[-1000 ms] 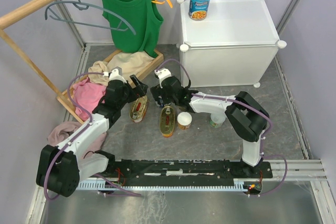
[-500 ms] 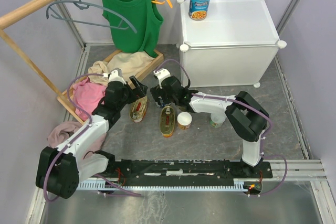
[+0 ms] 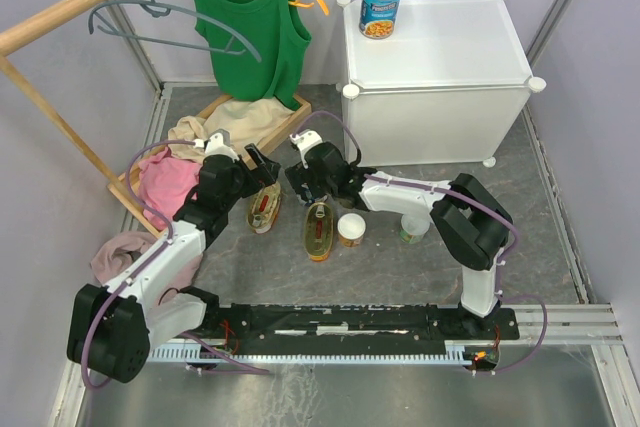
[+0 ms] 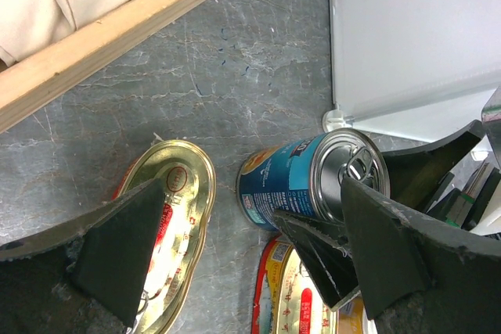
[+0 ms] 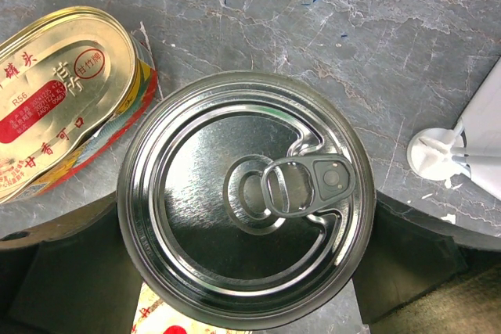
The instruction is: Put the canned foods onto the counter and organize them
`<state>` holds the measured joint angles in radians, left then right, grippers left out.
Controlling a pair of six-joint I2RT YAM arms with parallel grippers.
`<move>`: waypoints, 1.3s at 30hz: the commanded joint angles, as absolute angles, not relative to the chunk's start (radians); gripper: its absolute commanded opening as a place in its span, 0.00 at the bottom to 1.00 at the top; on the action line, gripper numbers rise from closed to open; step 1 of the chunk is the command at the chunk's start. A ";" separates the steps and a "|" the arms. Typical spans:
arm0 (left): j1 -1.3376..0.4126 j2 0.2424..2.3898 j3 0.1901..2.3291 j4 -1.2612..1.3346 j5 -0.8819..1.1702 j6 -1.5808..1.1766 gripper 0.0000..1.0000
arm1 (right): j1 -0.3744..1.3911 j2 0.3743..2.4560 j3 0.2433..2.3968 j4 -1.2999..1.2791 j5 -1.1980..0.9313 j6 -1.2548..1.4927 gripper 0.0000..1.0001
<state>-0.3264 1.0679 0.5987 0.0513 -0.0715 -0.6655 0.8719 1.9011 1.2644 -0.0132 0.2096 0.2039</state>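
- Straddling a tall blue-labelled tin with a silver ring-pull top (image 5: 246, 201), the right gripper (image 5: 246, 220) has its jaws set wide, one dark finger on each side. Whether they press on that tin cannot be told.
- That tin sits on the grey marbled tabletop (image 3: 400, 277), near the front left foot of the white translucent plastic cube cabinet (image 3: 450, 47).
- The left gripper (image 4: 250, 193) hangs with its fingers well apart and nothing between them. It is above a flat oval yellow-red tin with a gold lid (image 4: 176, 217).
- A second oval yellow-red tin (image 3: 319, 230) lies just to the right of the first, both lengthwise on the tabletop.
- A small white-lidded can with an orange label (image 3: 351, 229) stands upright just beside the second oval tin.
- A small green-labelled can (image 3: 411, 232) stands further right, partly hidden by the right arm.
- On the cabinet's flat top, at its back left corner, another tall blue-labelled silver-topped tin (image 3: 381, 5) stands upright.
- A shallow wooden tray (image 3: 300, 107) of pale and pink clothes lies left of the cabinet.
- A green tank top (image 3: 250, 27) hangs on an orange hanger from a wooden rail (image 3: 70, 17).
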 commanded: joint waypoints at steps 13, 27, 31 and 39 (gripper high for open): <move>-0.318 1.031 0.606 0.058 -0.069 -0.685 1.00 | 0.868 1.801 1.406 0.047 0.212 0.164 0.01; -0.313 1.029 0.608 0.055 -0.071 -0.681 1.00 | 0.868 1.777 1.473 0.005 0.215 0.141 0.01; -0.311 1.032 0.613 0.054 -0.070 -0.680 1.00 | 0.868 1.751 1.516 -0.047 0.212 0.135 0.01; -0.311 1.035 0.608 0.057 -0.066 -0.689 1.00 | 0.875 1.687 1.635 -0.181 0.201 0.128 0.01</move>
